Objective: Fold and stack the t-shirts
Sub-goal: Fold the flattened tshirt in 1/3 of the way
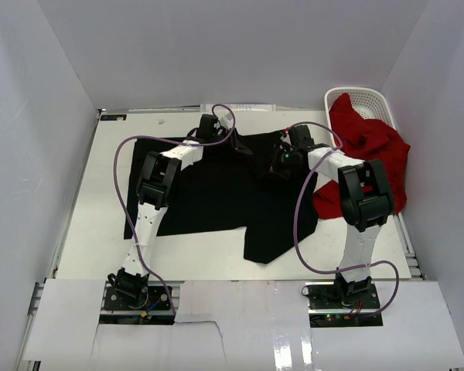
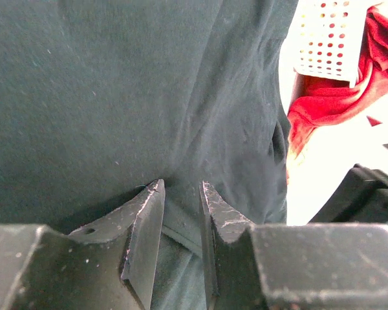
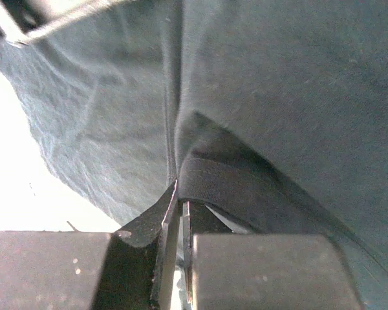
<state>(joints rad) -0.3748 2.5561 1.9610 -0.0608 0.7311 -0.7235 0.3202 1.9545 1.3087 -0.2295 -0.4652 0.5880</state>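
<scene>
While the left gripper (image 2: 181, 188), jaws half apart, is poised at a fold of the black t-shirt (image 1: 216, 193) spread left of the basket (image 1: 373, 97), the right gripper (image 3: 181, 199) clamps its hem tightly. Two t-shirts: the red t-shirt (image 1: 367, 147) spills from that one basket.

Seen from above, the left arm (image 1: 158, 178) and right arm (image 1: 363, 197) cover strips of the black t-shirt (image 1: 216, 193), and both sets of fingertips are too small to read there. The red t-shirt (image 1: 371, 147) hides the near half of the white lattice basket (image 1: 371, 97). In the left wrist view the top edge cuts off the basket and the table (image 2: 320, 171) glares to blank white. The left gripper (image 2: 181, 187) does not yet clamp the fold between its fingers. In the right wrist view a hem band runs out of sight between the closed fingers of the right gripper (image 3: 179, 197).
</scene>
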